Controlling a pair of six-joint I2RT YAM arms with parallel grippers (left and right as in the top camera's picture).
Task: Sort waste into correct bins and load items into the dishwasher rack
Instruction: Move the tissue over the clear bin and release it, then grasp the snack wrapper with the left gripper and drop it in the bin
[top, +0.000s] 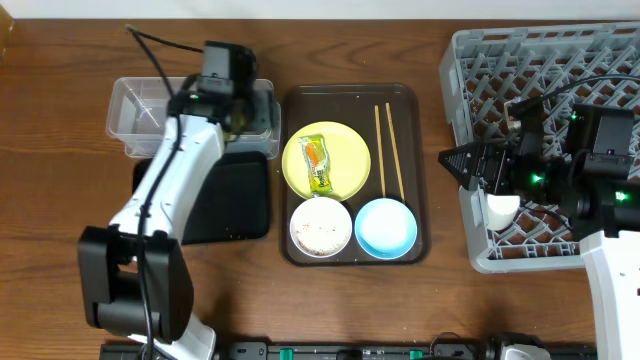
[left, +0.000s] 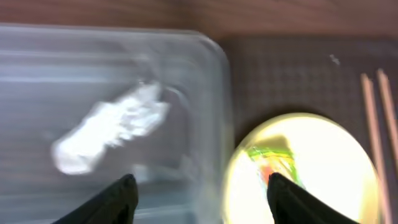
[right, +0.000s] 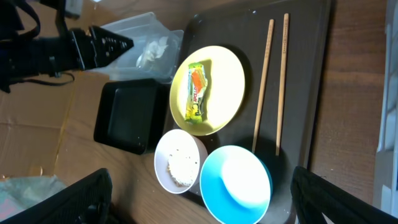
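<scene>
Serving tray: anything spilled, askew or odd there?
Nothing spilled or tipped. Only leftovers stand out: the snack wrapper lies on the yellow plate, and rice sits in the white bowl. The chopsticks lie side by side on the serving tray.

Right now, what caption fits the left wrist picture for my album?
Open left hand above the clear tub, crumpled white scrap inside, yellow plate beside it.

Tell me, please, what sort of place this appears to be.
Probably a tabletop dish-clearing test station, not a real kitchen: a grey plastic lattice dishwasher rack, a dark brown serving tray and a clear plastic rectangular tub on a wooden table.
</scene>
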